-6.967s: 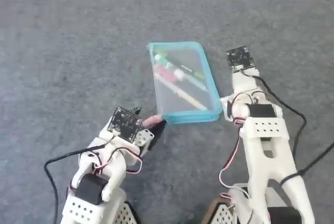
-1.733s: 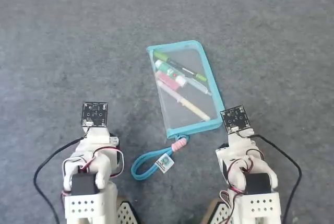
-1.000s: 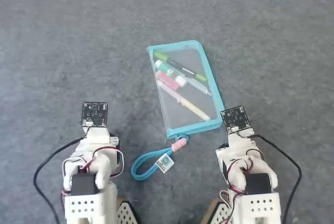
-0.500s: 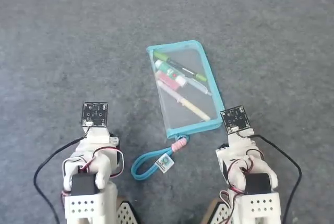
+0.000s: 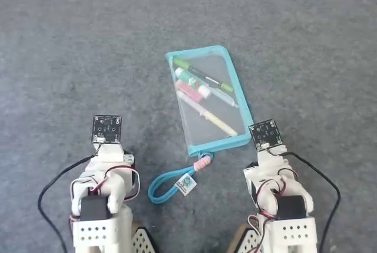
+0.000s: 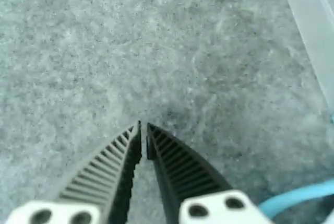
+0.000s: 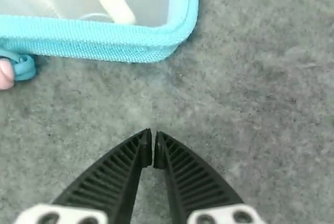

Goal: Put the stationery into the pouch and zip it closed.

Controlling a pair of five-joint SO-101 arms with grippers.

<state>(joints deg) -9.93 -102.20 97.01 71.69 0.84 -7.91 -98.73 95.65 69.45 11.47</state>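
A clear pouch with a blue zip edge (image 5: 209, 101) lies flat in the middle of the grey carpet, zipped along its near edge. Inside it lie several pens and markers (image 5: 203, 91). A pink zip pull (image 5: 202, 161) and a blue wrist strap (image 5: 168, 182) with a small tag trail from its near corner. My left gripper (image 6: 143, 127) is shut over bare carpet, well to the left of the pouch. My right gripper (image 7: 153, 133) is shut and holds nothing, just short of the pouch's near right corner (image 7: 172, 38).
Grey carpet (image 5: 70, 58) covers the whole table to a pale wall at the back. Both arms are drawn back at the near edge: the left arm (image 5: 106, 170) and the right arm (image 5: 274, 182). Open carpet lies on both sides of the pouch.
Seven seconds ago both arms were at the pouch's near edge. They have since drawn back to the near edge; the strap now lies free. Nothing has moved in the last 1.7 seconds.
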